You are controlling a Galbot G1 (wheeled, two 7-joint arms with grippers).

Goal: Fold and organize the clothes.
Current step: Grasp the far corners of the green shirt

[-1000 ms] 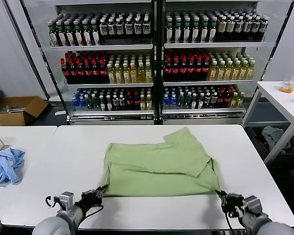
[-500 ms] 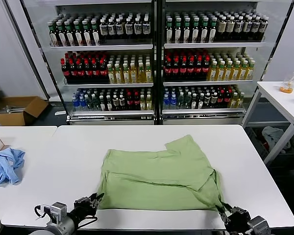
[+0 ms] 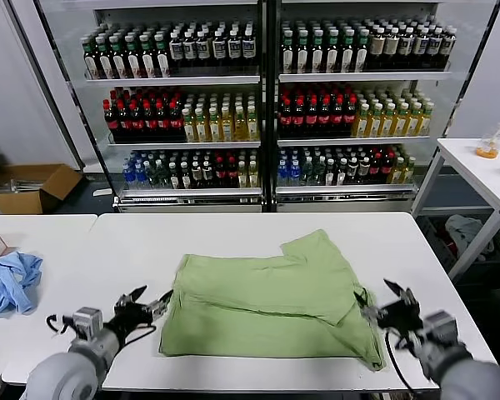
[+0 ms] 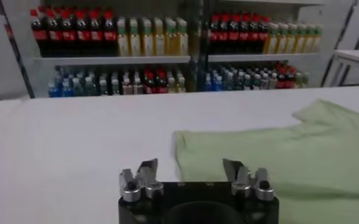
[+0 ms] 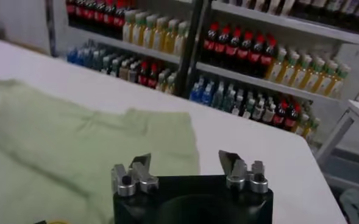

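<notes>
At the bottom of the head view I see both grippers low over the near edge of the white table [image 3: 258, 229]. My left gripper [image 3: 139, 305], at lower left, has its fingers spread apart and grasps nothing; it sits just off the shirt's left edge. The left wrist view confirms this: two metal fingertips [image 4: 144, 172] stand apart with the shirt's left edge showing between them. My right gripper [image 3: 387, 305], at lower right, is likewise released, fingers splayed, just beside the shirt's right edge. In the right wrist view its fingertips [image 5: 140, 165] stand apart with nothing between them.

The shirt [image 3: 267, 304] lies flat at centre frame on the table. It is soft light green fabric, folded into a rough rectangle, with an upper layer lying diagonally over the lower one and a sleeve-like flap pointing toward the upper right. Mild creases run along the folds. I cannot make out a collar, buttons or print.

At the left edge, on a second white table [image 3: 42, 229], lies a crumpled light blue cloth [image 3: 10, 282], well apart from the shirt.

Across the top of the frame stands a glass-fronted cooler [image 3: 267, 108], its shelves packed with upright bottles in rows. A cardboard box [image 3: 33, 185] sits on the floor at left.
</notes>
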